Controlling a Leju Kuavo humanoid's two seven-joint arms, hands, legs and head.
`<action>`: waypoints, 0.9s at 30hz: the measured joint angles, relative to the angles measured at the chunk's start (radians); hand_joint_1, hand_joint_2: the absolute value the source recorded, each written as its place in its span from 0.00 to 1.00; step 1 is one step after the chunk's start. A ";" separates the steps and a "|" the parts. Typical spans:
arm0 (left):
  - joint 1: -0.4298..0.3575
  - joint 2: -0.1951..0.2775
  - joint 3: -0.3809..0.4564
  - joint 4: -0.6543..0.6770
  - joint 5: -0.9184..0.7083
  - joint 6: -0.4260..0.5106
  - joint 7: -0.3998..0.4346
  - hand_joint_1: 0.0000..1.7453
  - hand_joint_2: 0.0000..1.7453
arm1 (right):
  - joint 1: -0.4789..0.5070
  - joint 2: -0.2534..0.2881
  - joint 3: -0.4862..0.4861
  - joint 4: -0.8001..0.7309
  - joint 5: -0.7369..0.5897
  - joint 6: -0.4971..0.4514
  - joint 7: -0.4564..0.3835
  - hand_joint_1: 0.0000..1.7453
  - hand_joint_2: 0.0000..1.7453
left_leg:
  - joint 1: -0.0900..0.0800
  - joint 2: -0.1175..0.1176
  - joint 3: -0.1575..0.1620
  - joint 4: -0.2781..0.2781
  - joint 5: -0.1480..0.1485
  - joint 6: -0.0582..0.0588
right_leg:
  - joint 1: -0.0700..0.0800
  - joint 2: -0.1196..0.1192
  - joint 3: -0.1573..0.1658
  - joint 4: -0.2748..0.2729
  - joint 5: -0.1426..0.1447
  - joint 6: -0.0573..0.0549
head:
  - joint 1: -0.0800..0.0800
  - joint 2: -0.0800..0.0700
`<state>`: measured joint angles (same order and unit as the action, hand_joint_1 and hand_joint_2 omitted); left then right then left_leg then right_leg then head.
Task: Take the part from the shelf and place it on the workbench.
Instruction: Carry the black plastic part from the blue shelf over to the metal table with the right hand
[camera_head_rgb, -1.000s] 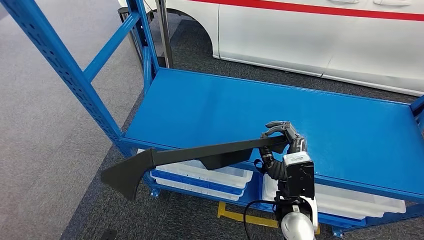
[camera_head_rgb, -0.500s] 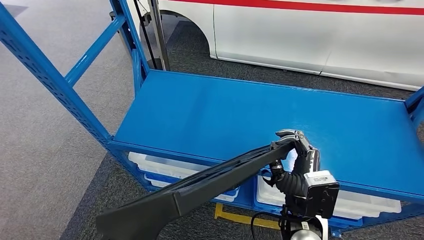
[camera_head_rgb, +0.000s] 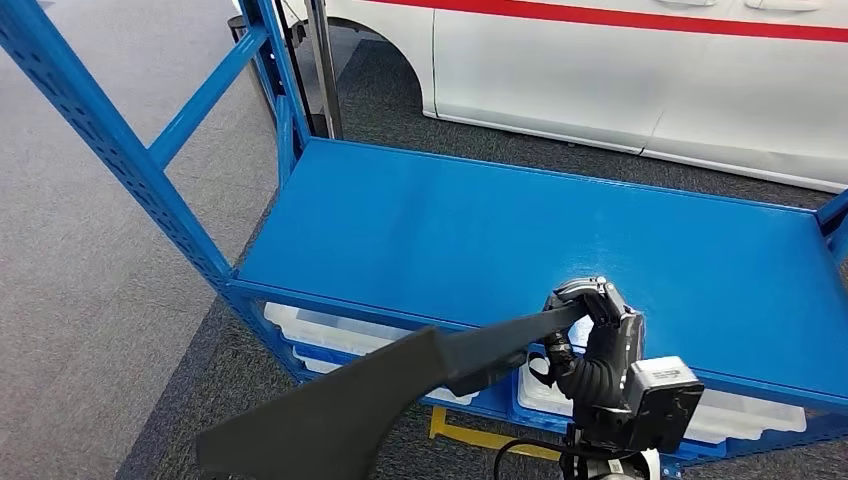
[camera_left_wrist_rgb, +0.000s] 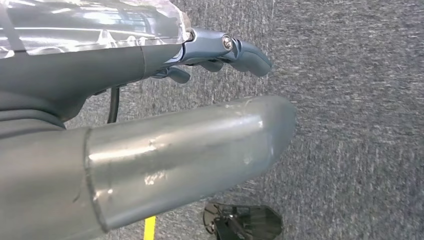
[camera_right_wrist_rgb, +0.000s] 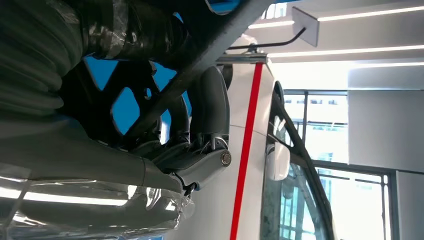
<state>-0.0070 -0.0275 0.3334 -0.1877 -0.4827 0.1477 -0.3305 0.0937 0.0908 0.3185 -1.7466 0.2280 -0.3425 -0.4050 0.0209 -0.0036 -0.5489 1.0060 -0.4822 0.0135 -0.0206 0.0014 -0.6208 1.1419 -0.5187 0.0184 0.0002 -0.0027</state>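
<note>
Item: part (camera_head_rgb: 400, 395), long black moulded strip with a broad flared end. Held at its narrow end by the right hand (camera_head_rgb: 592, 335), fingers wrapped round it; in the right wrist view the dark fingers (camera_right_wrist_rgb: 212, 107) closed about the bar (camera_right_wrist_rgb: 220, 50).

Location: off the blue shelf (camera_head_rgb: 420, 220). The held end sat above the shelf's front edge; the flared end hung out over the grey carpet (camera_head_rgb: 90, 300), low and near the camera.

Change over the last second: the part had swung from lying nearly level along the shelf front to pointing down and toward the robot, its wide end grown large in the head view. The right hand had drawn back from over the shelf deck to its front lip. The grip appeared unchanged.

Left hand (camera_left_wrist_rgb: 220, 50): hung above the carpet, fingers loosely curled, nothing in it as far as could be seen.

Also present: white trays (camera_head_rgb: 310, 325) on the lower shelf; white vehicle (camera_head_rgb: 640, 70) with red stripe behind.

Status, as judged: removal from the shelf done; carrying and placement on the table outstanding. Long overhang likely to sway or catch the shelf upright (camera_head_rgb: 120, 150).
</note>
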 joint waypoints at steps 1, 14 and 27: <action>0.000 0.000 0.003 0.000 0.001 -0.005 -0.003 0.00 0.00 | 0.005 0.001 0.000 -0.005 -0.018 0.001 -0.003 0.74 1.00 | -0.001 -0.001 -0.001 0.005 -0.004 -0.006 | 0.000 0.000 0.024 -0.051 0.017 -0.002 | 0.000 0.000; 0.000 -0.007 0.041 0.000 -0.002 -0.009 -0.025 0.00 0.00 | 0.092 0.021 0.013 -0.066 -0.135 0.047 -0.076 0.74 1.00 | 0.000 0.000 -0.090 0.227 -0.101 -0.032 | 0.018 -0.003 0.041 -0.093 0.026 -0.050 | -0.001 0.000; -0.004 -0.009 0.050 0.000 -0.006 -0.009 -0.006 0.00 0.00 | 0.128 0.020 0.021 -0.092 -0.178 0.063 -0.108 0.74 1.00 | -0.008 0.009 -0.030 -0.008 0.034 0.017 | 0.010 0.003 -0.034 0.143 -0.142 0.001 | 0.000 0.000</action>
<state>-0.0111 -0.0362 0.3832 -0.1877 -0.4891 0.1391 -0.3364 0.2217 0.1110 0.3396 -1.8387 0.0500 -0.2791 -0.5126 0.0127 0.0051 -0.5788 0.9980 -0.4480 0.0306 -0.0107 0.0040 -0.6548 1.2847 -0.6608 0.0195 0.0004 -0.0027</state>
